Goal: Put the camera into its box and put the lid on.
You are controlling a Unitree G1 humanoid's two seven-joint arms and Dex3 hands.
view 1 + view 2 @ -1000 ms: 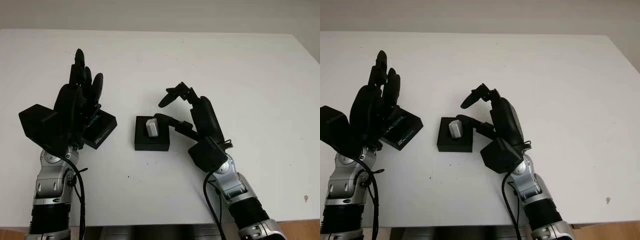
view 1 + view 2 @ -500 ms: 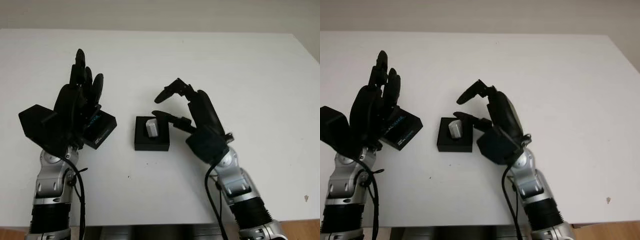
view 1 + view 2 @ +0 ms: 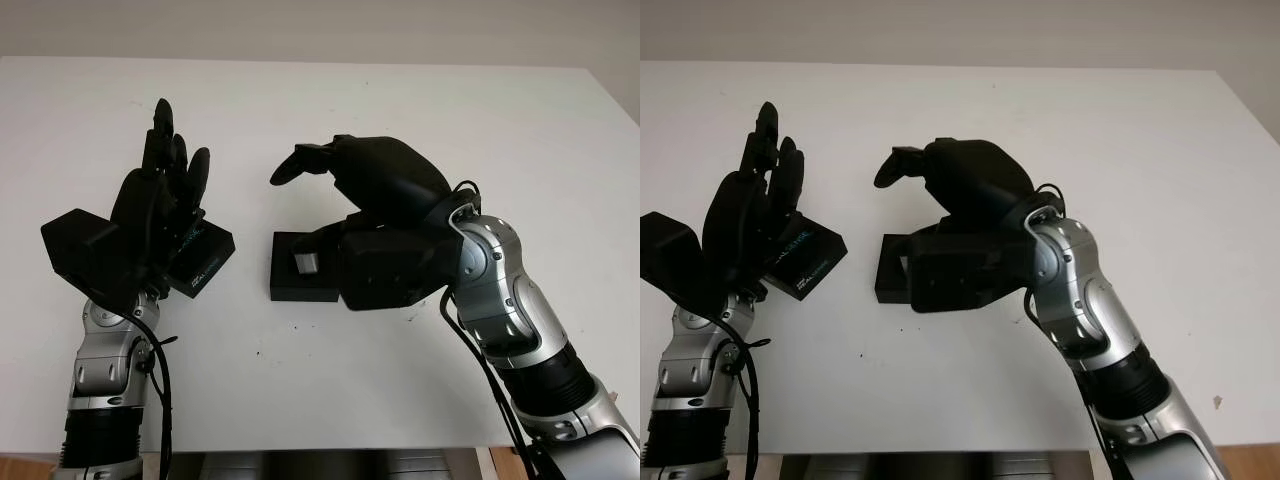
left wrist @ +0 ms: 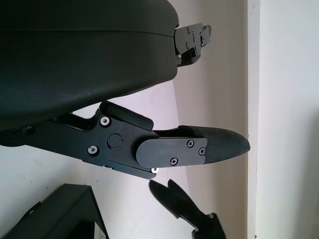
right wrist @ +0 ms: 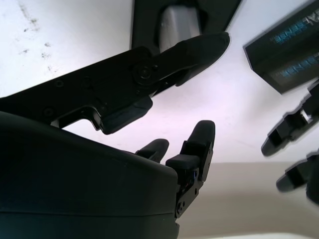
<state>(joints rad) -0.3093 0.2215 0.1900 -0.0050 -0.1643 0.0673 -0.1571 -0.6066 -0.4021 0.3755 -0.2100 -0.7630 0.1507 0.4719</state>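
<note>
A small black box [image 3: 295, 272] stands open at the table's middle, and the silver camera [image 3: 305, 262] lies inside it. My right hand [image 3: 305, 205] hovers over the box's right side, open and holding nothing; its shell hides the box's right edge. In the right wrist view its thumb [image 5: 199, 47] reaches across above the camera [image 5: 178, 20]. The black lid [image 3: 207, 256] with teal lettering lies on the table left of the box. My left hand [image 3: 163, 185] stands upright beside the lid, open, and covers the lid's left part.
The white table [image 3: 430, 120] runs wide on all sides, with its front edge close to both forearms. A few small dark specks [image 3: 258, 352] mark the surface in front of the box.
My right hand has lifted and swung left from beside the box to above it, now hiding the box's right side. The left hand, lid and camera have stayed put.
</note>
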